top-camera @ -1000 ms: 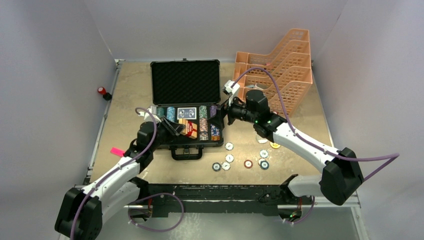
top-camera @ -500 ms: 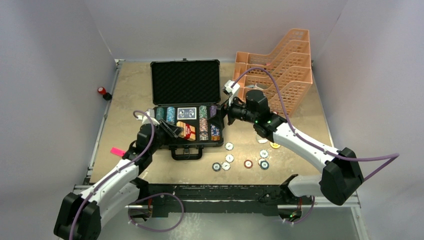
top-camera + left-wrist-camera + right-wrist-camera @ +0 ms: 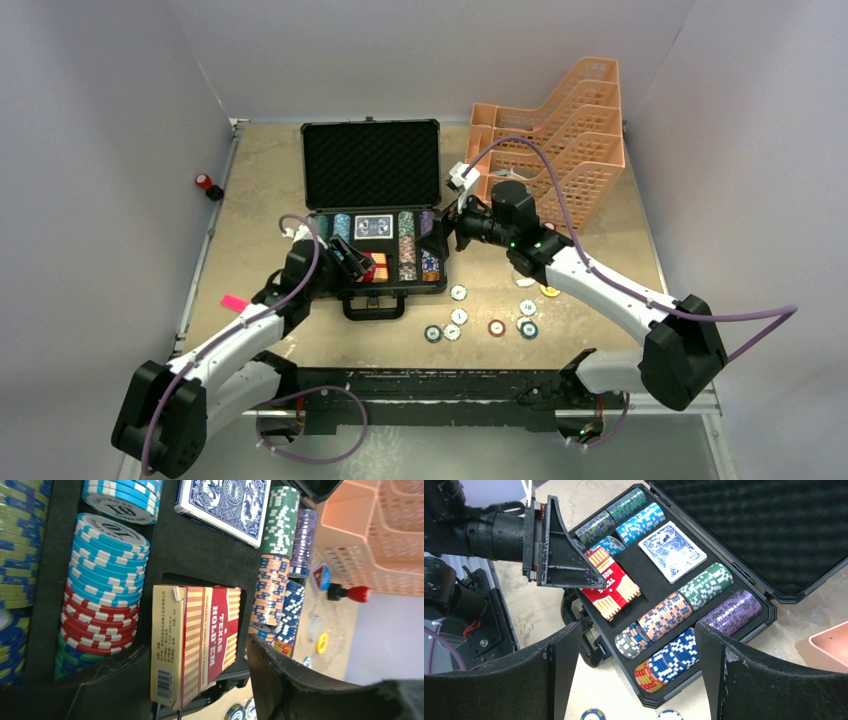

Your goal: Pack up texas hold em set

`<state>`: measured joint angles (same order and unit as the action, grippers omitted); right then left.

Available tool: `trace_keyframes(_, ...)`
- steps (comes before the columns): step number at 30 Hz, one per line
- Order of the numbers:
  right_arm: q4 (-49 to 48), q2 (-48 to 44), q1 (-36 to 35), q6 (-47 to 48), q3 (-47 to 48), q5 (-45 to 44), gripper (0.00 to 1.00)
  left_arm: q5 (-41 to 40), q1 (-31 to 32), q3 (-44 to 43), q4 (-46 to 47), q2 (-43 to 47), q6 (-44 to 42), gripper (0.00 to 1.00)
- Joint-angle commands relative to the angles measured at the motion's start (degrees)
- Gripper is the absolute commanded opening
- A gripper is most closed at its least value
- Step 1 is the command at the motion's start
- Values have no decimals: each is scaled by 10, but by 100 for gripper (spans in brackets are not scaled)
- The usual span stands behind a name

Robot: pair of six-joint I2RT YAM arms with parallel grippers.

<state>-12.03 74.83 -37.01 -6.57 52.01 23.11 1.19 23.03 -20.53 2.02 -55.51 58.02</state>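
Observation:
The black briefcase [image 3: 372,288] lies open with its foam lid [image 3: 372,165] up. Chip rows [image 3: 107,575] and a blue deck [image 3: 225,505] sit in its slots. The red Texas Hold'em deck [image 3: 200,640] lies tilted, partly out of its slot. My left gripper [image 3: 197,647] is open with its jaws on either side of the red deck; the right finger stands apart from it. It shows in the top view [image 3: 358,262]. My right gripper [image 3: 638,630] is open and empty above the case's right chip rows [image 3: 664,617], by the case's right edge [image 3: 447,225].
Several loose chips [image 3: 496,327] and round buttons [image 3: 458,293] lie on the table in front of the case's right corner. The peach rack [image 3: 560,135] stands at the back right. A pink marker [image 3: 235,302] lies at the left.

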Motion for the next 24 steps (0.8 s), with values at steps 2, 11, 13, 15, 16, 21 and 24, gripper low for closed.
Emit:
trace_keyframes(2, -43, -4, -2, 2, -5, 9, 85, -77, 1, -106, -180, 0, -77, 64)
trace_keyframes(11, -48, 0, -2, 0, -5, 8, 85, -84, 1, -157, -224, -38, -102, 58)
trace_keyframes(13, -46, 0, -2, 0, -5, 5, 85, -78, 1, -158, -219, -52, -104, 49)
trace_keyframes(15, -45, -2, -2, 2, -6, 4, 85, -70, 1, -158, -211, -62, -106, 41)
trace_keyframes(16, -45, -1, -2, 3, -7, 4, 85, -66, 1, -158, -206, -67, -107, 39)
trace_keyframes(21, -42, 0, -2, 6, -9, 0, 85, -49, 1, -156, -193, -87, -108, 25)
trace_keyframes(24, -41, 1, -2, 7, -9, -1, 85, -26, 1, -151, -178, -101, -108, 18)
